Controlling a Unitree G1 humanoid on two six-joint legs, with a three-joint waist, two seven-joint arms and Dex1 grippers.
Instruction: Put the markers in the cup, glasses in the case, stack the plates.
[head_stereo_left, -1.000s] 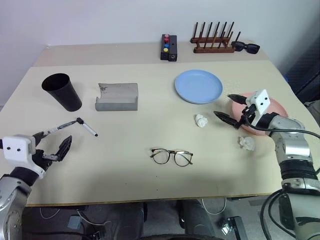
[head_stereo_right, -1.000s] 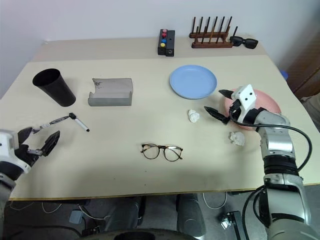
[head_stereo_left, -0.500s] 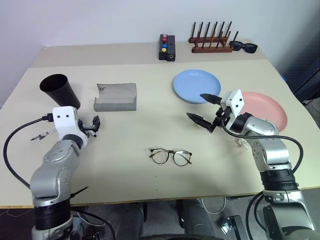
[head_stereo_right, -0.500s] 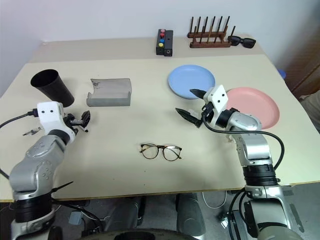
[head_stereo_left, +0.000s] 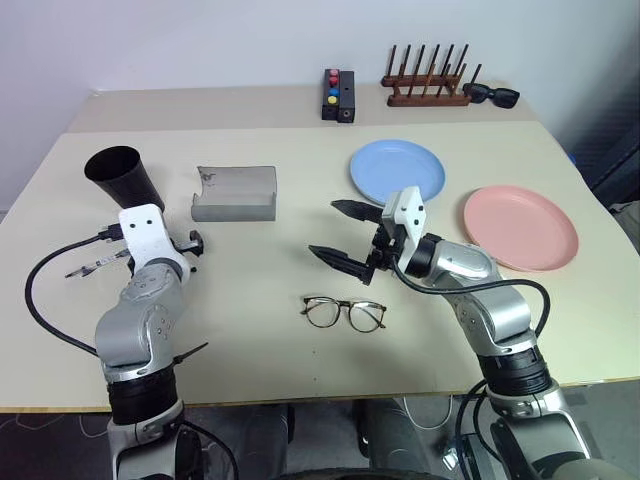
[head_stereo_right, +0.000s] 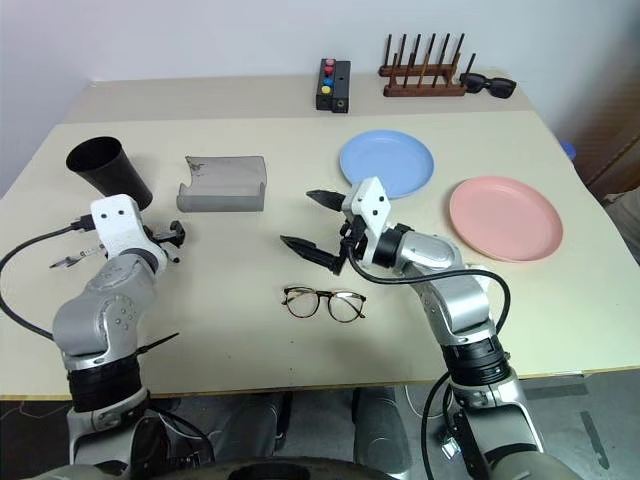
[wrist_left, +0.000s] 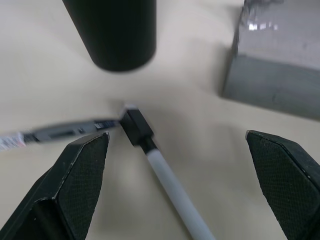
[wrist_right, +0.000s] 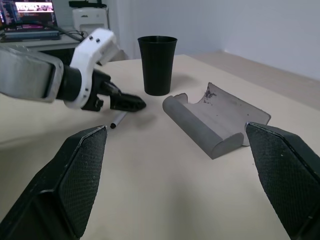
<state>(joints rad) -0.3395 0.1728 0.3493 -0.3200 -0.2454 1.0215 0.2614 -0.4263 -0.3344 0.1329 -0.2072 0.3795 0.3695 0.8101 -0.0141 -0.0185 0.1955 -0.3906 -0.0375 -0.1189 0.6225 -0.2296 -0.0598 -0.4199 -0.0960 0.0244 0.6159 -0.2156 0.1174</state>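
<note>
Two markers lie end to end on the table: a grey one (wrist_left: 55, 133) and a white one (wrist_left: 172, 190) with a black cap. My left gripper (wrist_left: 176, 137) hangs open just over them, a finger on each side. Beyond it stand the black cup (head_stereo_left: 120, 178) and the grey case (head_stereo_left: 235, 192), lid open. The glasses (head_stereo_left: 343, 312) lie near the table's front middle. My right gripper (head_stereo_left: 342, 235) is open above the table, just behind the glasses and holding nothing. The blue plate (head_stereo_left: 397, 172) and pink plate (head_stereo_left: 520, 225) lie side by side at the right.
Along the back edge are a black box with coloured buttons (head_stereo_left: 337, 95), a wooden rack (head_stereo_left: 425, 85) and black sunglasses (head_stereo_left: 492, 95). The right wrist view shows the left gripper (wrist_right: 120, 102) in front of the cup (wrist_right: 157, 65).
The left arm swung in from the front left edge to the markers. The right gripper travelled left from the pink plate to the middle, behind the glasses. Both stayed open.
</note>
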